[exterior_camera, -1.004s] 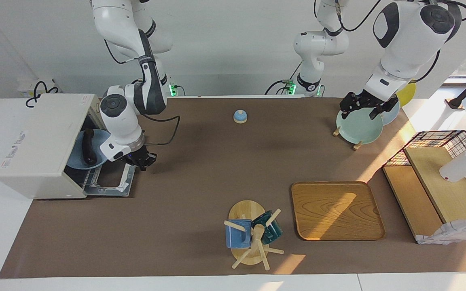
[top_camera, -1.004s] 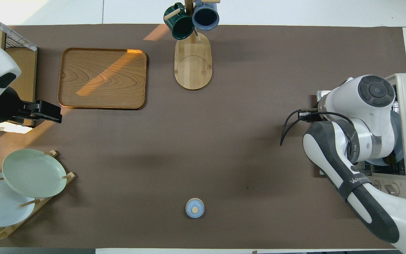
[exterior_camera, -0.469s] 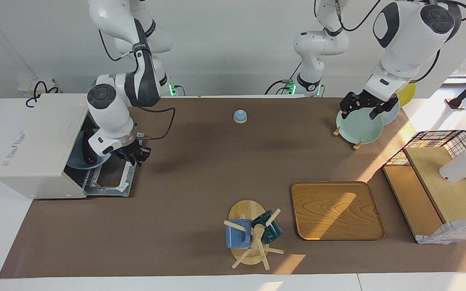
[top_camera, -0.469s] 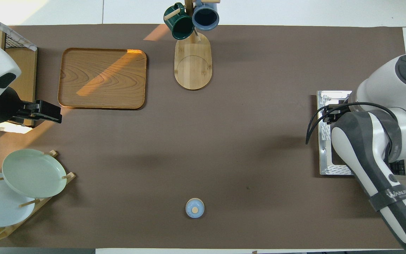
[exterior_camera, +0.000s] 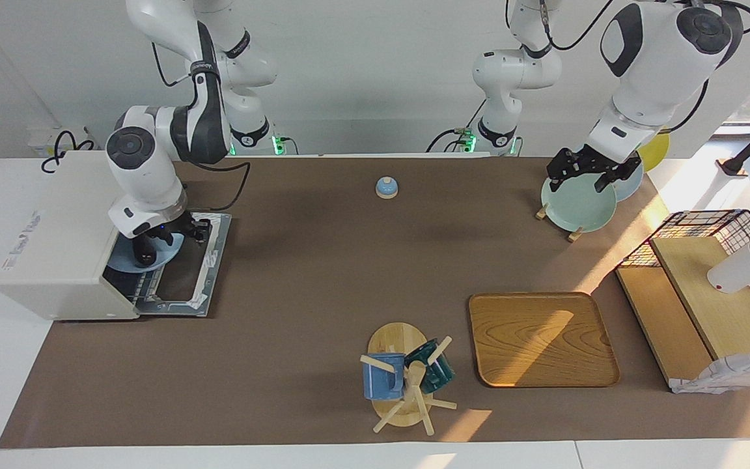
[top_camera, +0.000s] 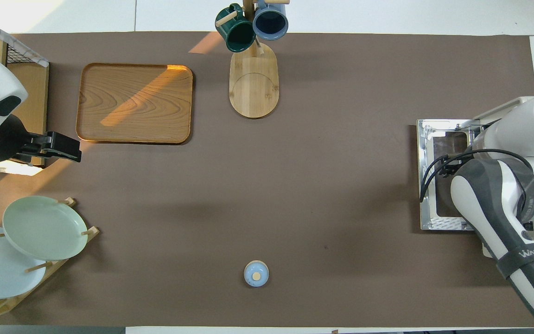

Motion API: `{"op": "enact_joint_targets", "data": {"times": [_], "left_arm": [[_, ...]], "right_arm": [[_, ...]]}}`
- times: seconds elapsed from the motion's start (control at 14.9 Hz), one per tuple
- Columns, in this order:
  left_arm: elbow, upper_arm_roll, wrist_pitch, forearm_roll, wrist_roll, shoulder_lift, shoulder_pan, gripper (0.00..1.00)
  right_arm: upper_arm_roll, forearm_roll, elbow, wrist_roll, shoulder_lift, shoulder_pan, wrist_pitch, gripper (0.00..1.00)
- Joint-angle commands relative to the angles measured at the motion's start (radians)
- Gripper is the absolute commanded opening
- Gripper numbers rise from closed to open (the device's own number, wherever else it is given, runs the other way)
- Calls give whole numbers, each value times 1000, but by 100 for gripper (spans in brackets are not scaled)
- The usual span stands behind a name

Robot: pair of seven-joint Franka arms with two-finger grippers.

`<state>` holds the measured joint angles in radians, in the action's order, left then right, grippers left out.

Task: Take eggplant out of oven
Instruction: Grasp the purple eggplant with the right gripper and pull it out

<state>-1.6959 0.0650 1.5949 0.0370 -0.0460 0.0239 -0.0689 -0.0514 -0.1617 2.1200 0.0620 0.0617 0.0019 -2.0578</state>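
The oven [exterior_camera: 66, 238] door is down and the eggplant [exterior_camera: 144, 251] lies on its plate [exterior_camera: 153, 255] inside, the right gripper [exterior_camera: 173, 236] over it with a finger state I cannot tell, the open left gripper [exterior_camera: 584, 170] waiting beside the plate rack [exterior_camera: 570, 231]: grasp and removal remain.

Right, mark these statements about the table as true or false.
1. The oven has its door dropped open. True.
2. The eggplant lies on the wooden tray. False: it is on a blue plate at the oven's mouth.
3. The left pincer is beside the pale green plate in the rack. True.
4. The mugs stand on the table. False: they hang on the wooden mug tree.
5. The right pincer is over the bell. False: it is at the oven's mouth.
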Motion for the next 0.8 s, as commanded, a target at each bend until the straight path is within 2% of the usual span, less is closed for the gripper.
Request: {"op": "enact_joint_targets", "data": {"times": [0.0,0.07,0.13,0.4,0.6,0.74], "left_arm": [[2,6,-15,11,12,11,14,100],[2,6,-15,11,12,11,14,100],[2,6,-15,11,12,11,14,100],[2,6,-15,11,12,11,14,100],[2,6,-15,11,12,11,14,100],[2,6,-15,11,12,11,14,100]], "right_arm": [[5,-12,98,-24,-59,-20,-71,36],[5,-12,100,-33,-60,-20,-71,7],[5,-15,101,-34,-60,-20,-71,0],[13,-55,89,-47,-59,6,-51,0],[16,-53,29,13,-45,125,-12,0],[16,-47,-53,140,-8,244,63,0]]}}
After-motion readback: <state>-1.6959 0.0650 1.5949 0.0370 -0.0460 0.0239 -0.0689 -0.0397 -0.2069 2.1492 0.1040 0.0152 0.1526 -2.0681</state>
